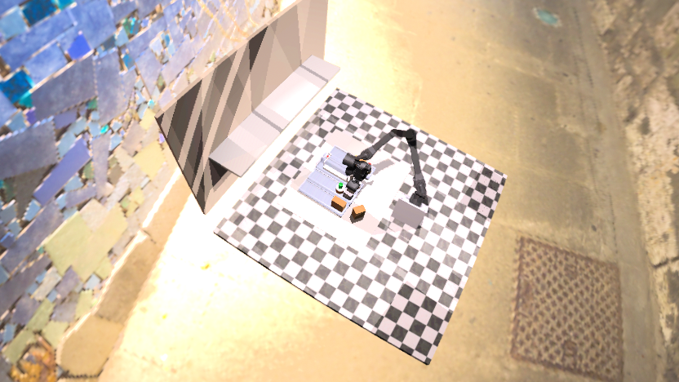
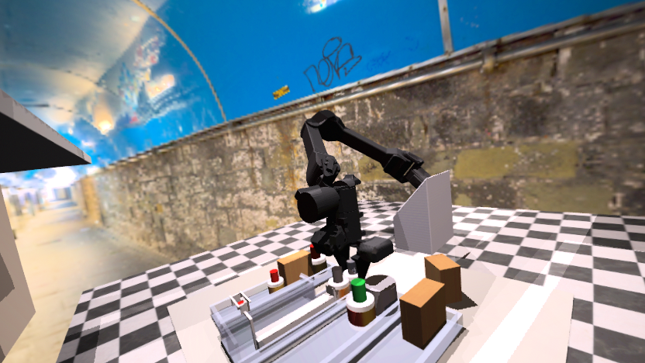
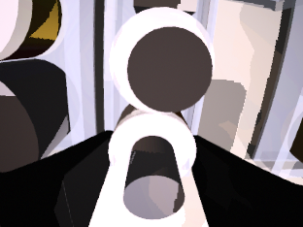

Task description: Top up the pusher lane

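Tabletop (image 1: pixel 356 294) (image 2: pixel 541 234), black-and-white checkered, with a pale sheet (image 1: pixel 294 211) (image 2: pixel 532 306) around the lane tray (image 1: pixel 315 192) (image 2: pixel 288 336). In the top view the tray lies toward eleven o'clock of the checkered centre; a grey wedge-shaped block (image 1: pixel 409 213) (image 2: pixel 428 221) stands toward three o'clock, beside the arm's foot.

End effector (image 1: pixel 352 180) (image 2: pixel 353 268) (image 3: pixel 151 140): closed on the loose grey-capped jar (image 2: pixel 351 272) (image 3: pixel 117 145), at the sprung lane's front. Its matching jar (image 2: pixel 337 285) (image 3: pixel 162 63) is just behind — twelve o'clock of it in the wrist view. Whether the held jar meets the lane floor cannot be told.

Green-capped jar (image 1: pixel 340 187) (image 2: pixel 360 307): upright in a neighbouring lane, a grey cylinder (image 1: pixel 348 193) (image 2: pixel 382 288) near it.

Wooden blocks: one (image 1: pixel 338 204) (image 2: pixel 422 311) in the tray, another (image 1: pixel 358 211) (image 2: pixel 444 279) outside its front, a third by the red-capped jars.

Room: stone wall (image 1: pixel 645 118) (image 2: pixel 202 202); blue surface with scrawled lettering (image 2: pixel 315 53); mosaic (image 1: pixel 71 90) toward ten o'clock in the top view — metal grate (image 1: pixel 567 308) toward four.
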Controlling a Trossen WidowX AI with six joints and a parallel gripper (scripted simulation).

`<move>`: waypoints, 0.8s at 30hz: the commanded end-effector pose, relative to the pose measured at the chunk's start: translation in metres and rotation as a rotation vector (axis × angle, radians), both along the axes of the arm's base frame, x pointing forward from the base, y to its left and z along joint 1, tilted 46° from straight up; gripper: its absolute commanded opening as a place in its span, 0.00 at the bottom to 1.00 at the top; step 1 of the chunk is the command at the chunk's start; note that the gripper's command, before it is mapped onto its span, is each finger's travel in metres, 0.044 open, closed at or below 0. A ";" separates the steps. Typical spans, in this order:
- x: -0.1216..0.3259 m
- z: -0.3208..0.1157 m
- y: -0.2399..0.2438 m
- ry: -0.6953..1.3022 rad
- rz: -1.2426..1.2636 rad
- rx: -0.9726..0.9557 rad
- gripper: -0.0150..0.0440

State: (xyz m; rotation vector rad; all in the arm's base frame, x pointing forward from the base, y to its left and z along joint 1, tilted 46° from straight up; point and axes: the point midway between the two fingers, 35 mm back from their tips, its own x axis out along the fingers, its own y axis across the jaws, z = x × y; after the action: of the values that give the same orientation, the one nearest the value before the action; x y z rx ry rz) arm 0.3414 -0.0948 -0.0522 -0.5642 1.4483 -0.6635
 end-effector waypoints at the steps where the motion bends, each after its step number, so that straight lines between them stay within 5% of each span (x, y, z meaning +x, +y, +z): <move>1: 0.001 0.001 -0.001 -0.008 0.001 -0.007 0.25; 24: -0.004 0.000 0.000 -0.008 0.001 -0.007 0.25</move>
State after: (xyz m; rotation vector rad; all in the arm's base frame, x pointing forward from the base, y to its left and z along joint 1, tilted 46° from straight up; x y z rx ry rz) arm 0.3377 -0.0947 -0.0525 -0.5648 1.4464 -0.6636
